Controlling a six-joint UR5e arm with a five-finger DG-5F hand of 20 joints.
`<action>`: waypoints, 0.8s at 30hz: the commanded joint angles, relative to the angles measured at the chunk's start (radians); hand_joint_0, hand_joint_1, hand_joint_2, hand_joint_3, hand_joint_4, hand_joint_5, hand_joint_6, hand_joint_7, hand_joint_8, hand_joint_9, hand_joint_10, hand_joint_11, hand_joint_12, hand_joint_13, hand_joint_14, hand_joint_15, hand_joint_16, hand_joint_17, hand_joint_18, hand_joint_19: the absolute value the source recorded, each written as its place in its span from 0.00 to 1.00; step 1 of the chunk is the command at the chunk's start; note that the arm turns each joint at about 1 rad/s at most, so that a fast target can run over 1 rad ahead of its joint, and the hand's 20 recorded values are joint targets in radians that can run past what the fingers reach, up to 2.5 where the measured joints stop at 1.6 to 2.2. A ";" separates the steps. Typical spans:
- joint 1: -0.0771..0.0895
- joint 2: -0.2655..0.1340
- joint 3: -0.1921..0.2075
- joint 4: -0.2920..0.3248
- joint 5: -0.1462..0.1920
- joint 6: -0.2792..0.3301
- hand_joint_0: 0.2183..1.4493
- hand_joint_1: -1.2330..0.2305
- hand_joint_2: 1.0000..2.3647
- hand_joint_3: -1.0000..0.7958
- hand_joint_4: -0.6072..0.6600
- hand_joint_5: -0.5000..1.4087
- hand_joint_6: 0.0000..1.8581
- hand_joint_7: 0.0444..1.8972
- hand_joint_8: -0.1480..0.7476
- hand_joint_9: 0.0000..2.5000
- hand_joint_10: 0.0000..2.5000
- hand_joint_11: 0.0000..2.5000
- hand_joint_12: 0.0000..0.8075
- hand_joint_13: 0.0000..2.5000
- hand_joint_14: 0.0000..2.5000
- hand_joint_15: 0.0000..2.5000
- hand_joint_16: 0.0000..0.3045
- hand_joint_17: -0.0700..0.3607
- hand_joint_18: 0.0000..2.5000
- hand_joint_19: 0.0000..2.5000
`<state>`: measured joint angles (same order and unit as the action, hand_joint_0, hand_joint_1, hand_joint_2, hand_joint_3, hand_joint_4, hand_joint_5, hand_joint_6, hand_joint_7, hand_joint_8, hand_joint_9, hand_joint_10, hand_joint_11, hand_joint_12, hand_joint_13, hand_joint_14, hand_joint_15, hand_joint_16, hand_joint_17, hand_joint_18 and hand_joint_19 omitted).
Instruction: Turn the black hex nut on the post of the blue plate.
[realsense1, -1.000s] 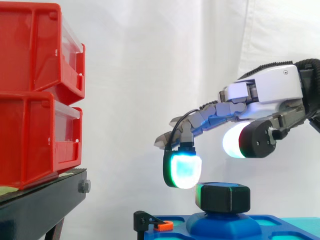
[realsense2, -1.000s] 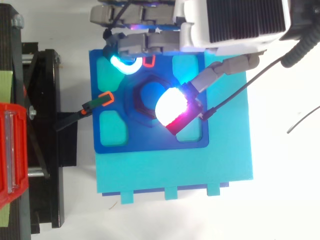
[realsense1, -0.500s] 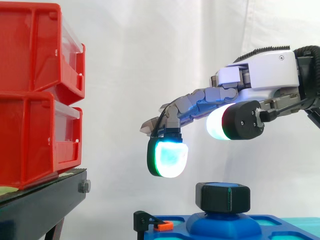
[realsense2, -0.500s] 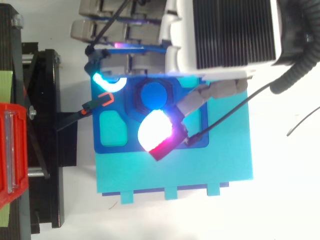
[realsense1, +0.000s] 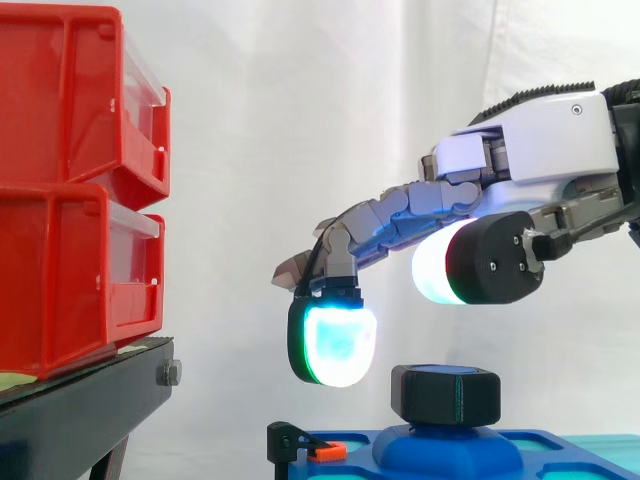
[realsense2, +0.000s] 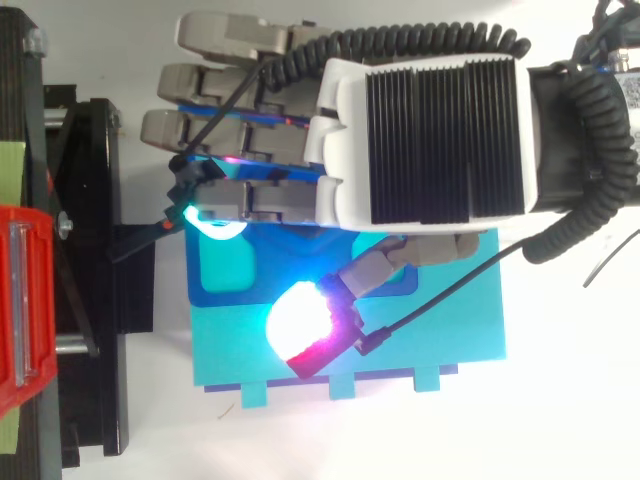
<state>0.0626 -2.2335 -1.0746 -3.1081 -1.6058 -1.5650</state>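
The black hex nut (realsense1: 446, 394) sits on the rounded blue post (realsense1: 448, 452) of the blue plate (realsense1: 330, 466), low in the side view. My hand (realsense1: 535, 165) hovers above it, fingers stretched out to the left and apart from the nut. A glowing cyan fingertip (realsense1: 333, 344) hangs left of the nut at about its height. The thumb pad (realsense1: 440, 272) glows white and floats above the nut. In the top view my hand (realsense2: 420, 135) covers the nut and the post; the blue plate (realsense2: 228, 292) shows below it.
Two stacked red bins (realsense1: 75, 190) stand on a black stand (realsense1: 85, 410) at the left. A small black clip with an orange tip (realsense1: 305, 446) sits at the plate's left edge. The plate rests on a cyan base (realsense2: 400, 350).
My hand has shifted left in the side view. In the top view it has moved down over the plate and now covers the nut.
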 joint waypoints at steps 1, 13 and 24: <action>0.002 0.000 -0.001 -0.015 0.001 -0.001 0.19 0.75 0.00 0.28 0.63 0.16 0.27 0.55 0.40 0.08 0.00 0.00 0.43 0.09 0.00 0.01 0.17 0.43 0.00 0.00; -0.009 0.000 -0.001 -0.049 -0.009 -0.003 0.19 0.75 0.00 0.28 0.62 0.17 0.27 0.63 0.40 0.08 0.00 0.00 0.43 0.10 0.00 0.01 0.17 0.43 0.00 0.00; -0.033 0.000 -0.001 -0.047 -0.051 -0.007 0.19 0.74 0.00 0.28 0.61 0.16 0.29 0.61 0.41 0.08 0.00 0.00 0.43 0.11 0.00 0.01 0.17 0.43 0.00 0.00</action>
<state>0.0359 -2.2333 -1.0753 -3.1572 -1.6469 -1.5704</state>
